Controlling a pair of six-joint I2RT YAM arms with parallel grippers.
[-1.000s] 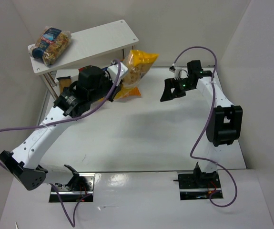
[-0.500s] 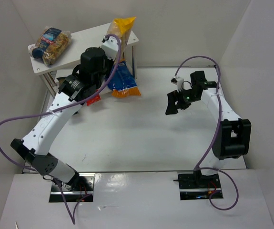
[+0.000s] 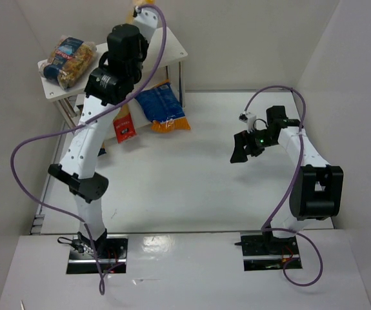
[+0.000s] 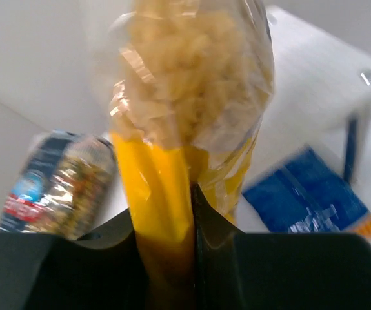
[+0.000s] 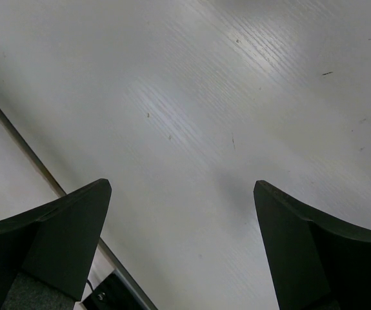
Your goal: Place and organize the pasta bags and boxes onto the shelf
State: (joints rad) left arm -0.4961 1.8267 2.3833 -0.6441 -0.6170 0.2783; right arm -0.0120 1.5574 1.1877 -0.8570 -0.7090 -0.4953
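Holding the large yellow bag (image 4: 156, 174) by a thin yellow edge, the left pincer (image 4: 164, 223) is squeezed tight on it, one finger on each side. The bag sticks out past the fingers, and curly pasta shows through its clear window. This pincer is high up, over the top board of the shelf (image 3: 166, 50).

Past the left pincer, off to its left, the clear bag with dark-blue label (image 4: 56, 177) lies on the top board. Lower down and to its right, the blue-and-orange bag (image 4: 311, 203) lies flat on the lower board of the shelf. The slim red packet (image 3: 124, 126) lies near it.

The right pincer (image 5: 182, 248) is wide apart and holds nothing. Only bare worktop is under it.

I think the yellow bag is soft and floppy. The pasta inside can slide, so the bag may sag or tip. The plastic looks smooth and could slip. A pinch on the flat edge seems good, because it does not crush the pasta. It should go down gently on the bare part of the top board.
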